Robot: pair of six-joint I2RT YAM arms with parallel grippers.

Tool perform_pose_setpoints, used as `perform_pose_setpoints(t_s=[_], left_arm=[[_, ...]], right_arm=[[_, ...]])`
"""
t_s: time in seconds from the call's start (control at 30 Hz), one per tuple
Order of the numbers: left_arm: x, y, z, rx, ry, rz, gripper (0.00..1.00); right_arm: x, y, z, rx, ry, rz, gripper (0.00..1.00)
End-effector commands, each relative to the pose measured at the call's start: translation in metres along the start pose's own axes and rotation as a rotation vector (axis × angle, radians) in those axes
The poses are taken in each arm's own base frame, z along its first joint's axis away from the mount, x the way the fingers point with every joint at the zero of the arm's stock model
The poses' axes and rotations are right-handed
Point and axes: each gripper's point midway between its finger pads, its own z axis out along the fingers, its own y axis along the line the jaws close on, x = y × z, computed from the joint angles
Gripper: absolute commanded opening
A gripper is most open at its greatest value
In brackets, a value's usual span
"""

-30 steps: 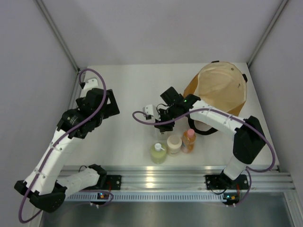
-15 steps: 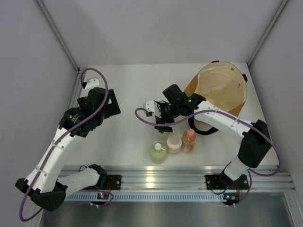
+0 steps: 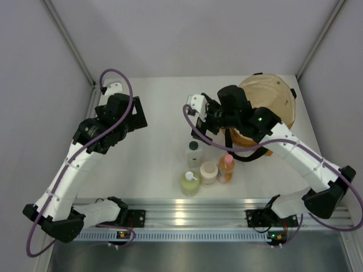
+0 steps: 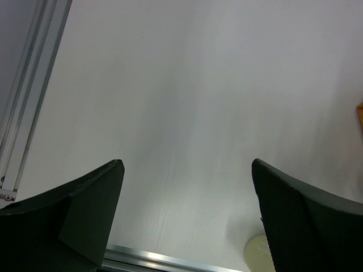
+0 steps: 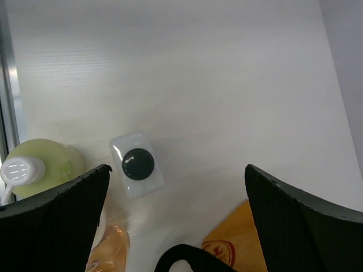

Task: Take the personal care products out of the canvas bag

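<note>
All of the personal care products stand on the table in front of the canvas bag [image 3: 266,105]. The clear square black-capped bottle [image 3: 194,153] [image 5: 138,165] stands apart, behind a row made of the yellow-green pump bottle [image 3: 190,182] [image 5: 39,169], the cream jar [image 3: 209,172] and the orange pink-capped bottle [image 3: 226,168] [image 5: 110,250]. My right gripper [image 3: 205,121] [image 5: 176,170] hovers open above and behind the clear bottle, with nothing between its jaws. At the table's left, my left gripper [image 3: 138,113] [image 4: 187,164] is open and empty.
The bag's black strap [image 3: 244,156] [image 5: 187,259] loops onto the table beside the orange bottle. An aluminium rail [image 3: 215,212] [image 4: 147,259] runs along the near edge. Grey walls close in the table on both sides. A pale round edge [image 4: 258,252] peeks beside my left finger.
My right gripper has opened, left the clear black-capped bottle standing on the table, and risen back toward the bag. The left arm has shifted slightly farther away.
</note>
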Motion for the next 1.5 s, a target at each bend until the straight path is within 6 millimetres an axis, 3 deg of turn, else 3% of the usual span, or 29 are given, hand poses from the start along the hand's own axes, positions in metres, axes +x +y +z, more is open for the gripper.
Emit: perform_pose_setpoints(t_s=[0.0,0.03,0.17,0.37,0.47,0.53,0.77,0.9,1.17,1.47], left_arm=[[-0.024,-0.003,-0.01,0.021,-0.052,0.0,0.98],[-0.027,-0.006,-0.012,0.034,-0.054,0.003,0.98],[-0.038,-0.01,-0.017,0.051,-0.062,0.025,0.98],[-0.057,-0.012,-0.019,0.029,-0.088,0.055,0.98],[-0.065,-0.014,-0.019,0.023,-0.098,0.047,0.98],[-0.068,-0.012,-0.02,0.015,-0.098,0.051,0.98],[-0.083,0.024,-0.028,-0.113,-0.148,0.002,0.98],[-0.077,0.039,-0.033,-0.145,-0.15,-0.01,0.98],[-0.063,0.074,-0.06,-0.187,-0.197,-0.052,0.98],[-0.023,0.093,-0.056,-0.217,-0.166,-0.074,0.98]], right_arm=[[-0.03,-0.053,-0.044,0.302,-0.061,0.15,1.0],[-0.027,-0.07,-0.058,0.414,-0.041,0.227,1.0],[-0.011,-0.099,-0.095,0.605,-0.019,0.418,1.0],[0.006,-0.122,-0.153,0.778,-0.121,0.684,0.99],[0.016,-0.125,-0.178,0.852,-0.125,0.733,0.99],[0.022,-0.121,-0.194,0.891,-0.117,0.762,1.0],[0.059,-0.097,-0.251,1.066,-0.014,0.82,0.99],[0.067,-0.075,-0.287,1.149,-0.004,0.811,0.99],[0.093,-0.03,-0.311,1.206,0.051,0.842,1.0],[0.113,0.0,-0.32,1.243,0.051,0.874,0.99]])
